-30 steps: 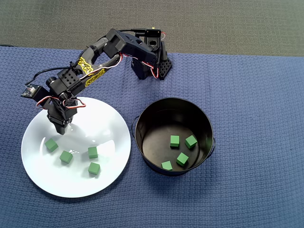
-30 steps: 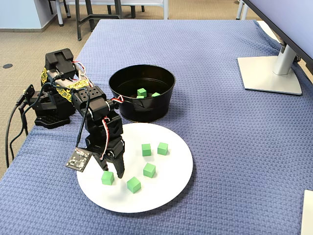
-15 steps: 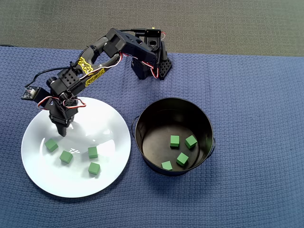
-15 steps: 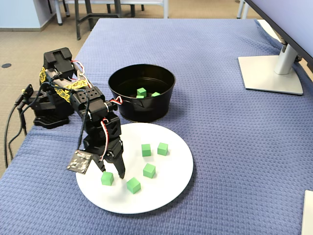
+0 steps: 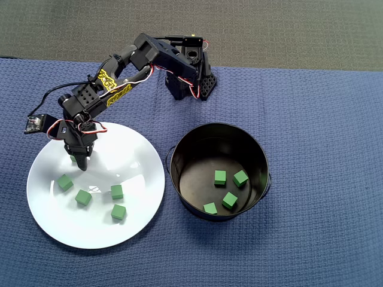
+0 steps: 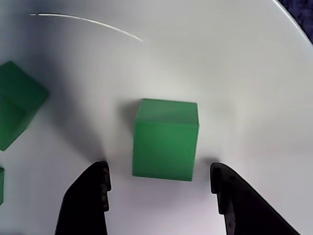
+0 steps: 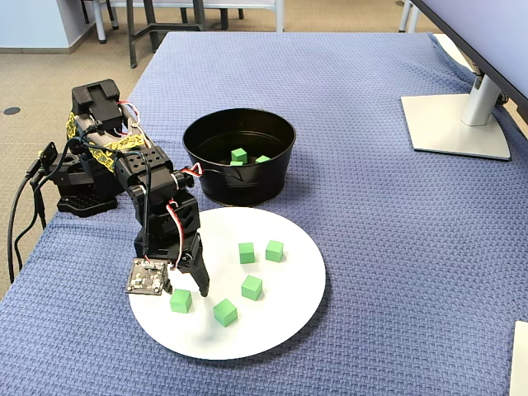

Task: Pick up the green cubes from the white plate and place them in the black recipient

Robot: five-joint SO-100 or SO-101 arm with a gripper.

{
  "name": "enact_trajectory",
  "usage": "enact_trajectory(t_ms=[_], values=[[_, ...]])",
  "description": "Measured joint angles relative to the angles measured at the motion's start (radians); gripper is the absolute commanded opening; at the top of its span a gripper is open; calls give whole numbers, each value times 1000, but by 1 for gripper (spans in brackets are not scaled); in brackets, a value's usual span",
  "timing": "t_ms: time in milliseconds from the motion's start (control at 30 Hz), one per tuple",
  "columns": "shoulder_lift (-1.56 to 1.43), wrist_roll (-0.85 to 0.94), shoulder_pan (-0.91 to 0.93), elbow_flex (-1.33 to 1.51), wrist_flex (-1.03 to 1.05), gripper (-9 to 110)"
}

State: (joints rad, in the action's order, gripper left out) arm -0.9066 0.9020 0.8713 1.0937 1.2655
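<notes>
In the fixed view, five green cubes lie on the white plate [image 7: 280, 309]. My gripper [image 7: 191, 289] points down at the near-left one [image 7: 181, 300]. The wrist view shows that cube [image 6: 165, 139] on the plate [image 6: 220, 73] just ahead of my open gripper [image 6: 159, 169], one black finger on each side, neither touching. A second cube [image 6: 17, 110] lies to its left. In the overhead view my gripper [image 5: 81, 162] hides most of that cube; several others [image 5: 83, 197] show on the plate [image 5: 134, 161]. The black recipient [image 5: 218, 125] holds several cubes [image 5: 220, 177].
The arm's base [image 5: 188, 78] stands at the far edge of the blue cloth, with grey floor beyond it. In the fixed view the black recipient [image 7: 247, 186] sits just behind the plate. A monitor stand [image 7: 454, 124] is at the far right.
The gripper has shifted slightly toward the plate's rim and stayed low over the near-left cube. No cube has moved.
</notes>
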Motion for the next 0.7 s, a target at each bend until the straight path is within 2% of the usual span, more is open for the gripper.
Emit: enact_trajectory(t_ms=[700], values=[[-138,86,29,106,-52,18]])
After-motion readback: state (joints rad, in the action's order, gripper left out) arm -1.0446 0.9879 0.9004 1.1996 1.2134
